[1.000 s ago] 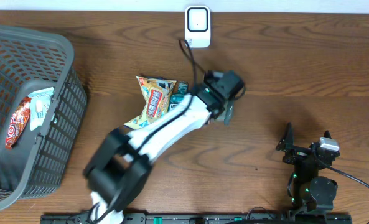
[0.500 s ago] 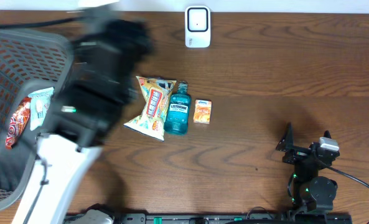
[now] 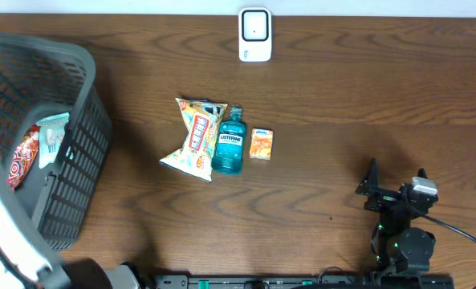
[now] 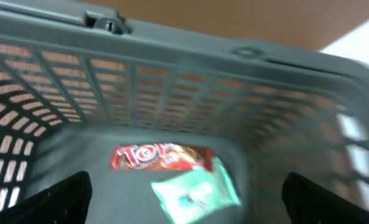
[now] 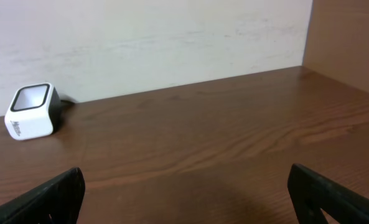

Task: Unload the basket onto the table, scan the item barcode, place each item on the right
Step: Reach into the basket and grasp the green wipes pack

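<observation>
My left gripper [image 4: 184, 199] hangs open above the inside of the grey basket [image 4: 172, 43], its dark fingertips [image 4: 66, 193] at both lower corners with nothing between them. Below it lie a red snack packet [image 4: 159, 157] and a pale green packet [image 4: 196, 190]. In the overhead view both lie in the basket [image 3: 61, 48], and the white left arm [image 3: 5, 217] runs along the left edge. The white scanner [image 3: 254, 34] stands at the table's far edge. My right gripper [image 3: 394, 183] rests open at the near right, facing the far wall.
A yellow chip bag [image 3: 196, 136], a blue mouthwash bottle [image 3: 229, 141] and a small orange box [image 3: 261, 144] lie side by side mid-table. A white wall runs behind the scanner. Bare wood lies between the items and the right arm.
The left arm has swung from above the mid-table items over to the basket at the left, uncovering the bottle and the orange box. The right arm has not moved.
</observation>
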`<act>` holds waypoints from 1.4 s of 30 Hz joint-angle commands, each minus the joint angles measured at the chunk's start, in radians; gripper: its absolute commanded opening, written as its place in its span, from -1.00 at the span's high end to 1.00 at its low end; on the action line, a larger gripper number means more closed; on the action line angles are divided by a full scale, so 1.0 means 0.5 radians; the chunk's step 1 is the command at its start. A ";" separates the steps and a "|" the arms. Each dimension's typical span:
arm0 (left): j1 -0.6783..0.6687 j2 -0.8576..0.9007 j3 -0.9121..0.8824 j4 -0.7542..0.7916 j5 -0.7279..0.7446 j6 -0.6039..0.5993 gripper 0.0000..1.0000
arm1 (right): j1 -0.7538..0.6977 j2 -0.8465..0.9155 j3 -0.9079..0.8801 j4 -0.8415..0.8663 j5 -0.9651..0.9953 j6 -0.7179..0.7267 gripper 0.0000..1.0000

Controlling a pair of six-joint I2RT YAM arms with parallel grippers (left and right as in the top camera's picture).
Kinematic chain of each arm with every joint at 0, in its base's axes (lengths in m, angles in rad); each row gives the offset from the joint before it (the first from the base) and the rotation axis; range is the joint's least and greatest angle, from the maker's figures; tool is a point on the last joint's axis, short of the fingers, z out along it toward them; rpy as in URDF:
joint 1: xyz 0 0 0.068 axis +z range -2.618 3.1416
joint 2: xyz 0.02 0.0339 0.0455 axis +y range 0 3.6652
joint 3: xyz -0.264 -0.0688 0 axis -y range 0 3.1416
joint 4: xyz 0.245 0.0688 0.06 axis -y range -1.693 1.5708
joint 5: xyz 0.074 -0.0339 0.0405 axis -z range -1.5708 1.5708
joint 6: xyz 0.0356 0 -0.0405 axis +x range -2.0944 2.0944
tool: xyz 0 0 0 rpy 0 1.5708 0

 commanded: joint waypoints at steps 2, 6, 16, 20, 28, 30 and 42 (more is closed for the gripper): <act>0.081 0.285 -0.034 0.018 0.163 0.376 -0.96 | 0.016 -0.008 -0.003 -0.005 -0.005 -0.027 -0.98; 0.075 0.540 -0.034 0.069 0.482 0.834 -0.97 | 0.016 -0.008 -0.003 -0.005 -0.005 -0.027 -0.98; 0.071 0.969 -0.035 0.074 0.775 1.362 -0.98 | 0.016 -0.008 -0.003 -0.005 -0.005 -0.027 -0.98; 0.048 1.086 -0.035 0.065 0.775 1.463 -0.98 | 0.016 -0.008 -0.003 -0.005 -0.005 -0.027 -0.98; -0.024 1.240 -0.048 0.068 0.775 1.588 -1.00 | 0.016 -0.008 -0.003 -0.005 -0.005 -0.027 -0.98; -0.056 1.247 -0.071 0.079 0.775 1.621 -1.00 | 0.016 -0.008 -0.003 -0.005 -0.005 -0.027 -0.98; -0.147 1.247 -0.134 0.091 0.784 1.633 -1.00 | 0.016 -0.008 -0.003 -0.005 -0.005 -0.027 -0.98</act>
